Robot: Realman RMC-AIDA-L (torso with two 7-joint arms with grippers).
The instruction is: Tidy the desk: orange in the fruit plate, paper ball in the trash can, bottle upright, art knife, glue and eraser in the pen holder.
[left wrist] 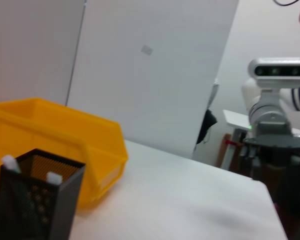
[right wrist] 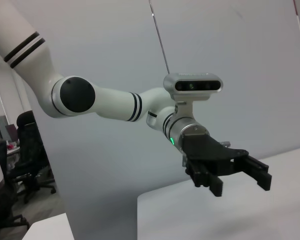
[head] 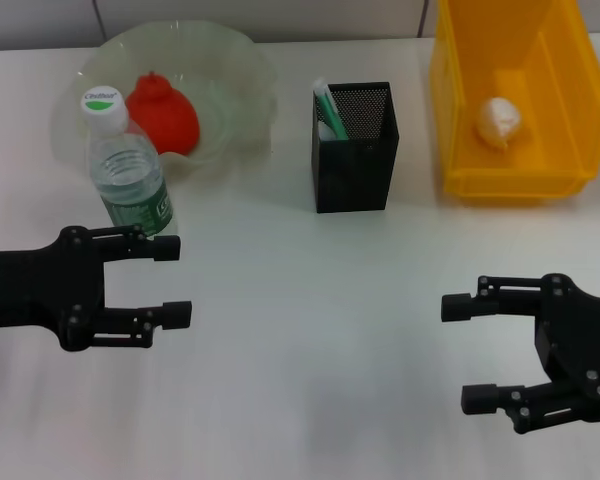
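The orange (head: 163, 112) lies in the pale-green fruit plate (head: 242, 70) at the back left. The bottle (head: 128, 170) stands upright in front of the plate. The black mesh pen holder (head: 355, 150) stands mid-table with the mint-green glue (head: 331, 110) sticking out of it; it also shows in the left wrist view (left wrist: 35, 202). The paper ball (head: 500, 121) lies in the yellow trash can (head: 515, 175). The art knife and eraser are not visible. My left gripper (head: 175, 281) is open and empty just in front of the bottle. My right gripper (head: 460, 353) is open and empty at the front right.
The trash can (left wrist: 65, 135) stands right behind the pen holder in the left wrist view. The right wrist view shows my left gripper (right wrist: 242, 185) open over the table. A white wall runs behind the table.
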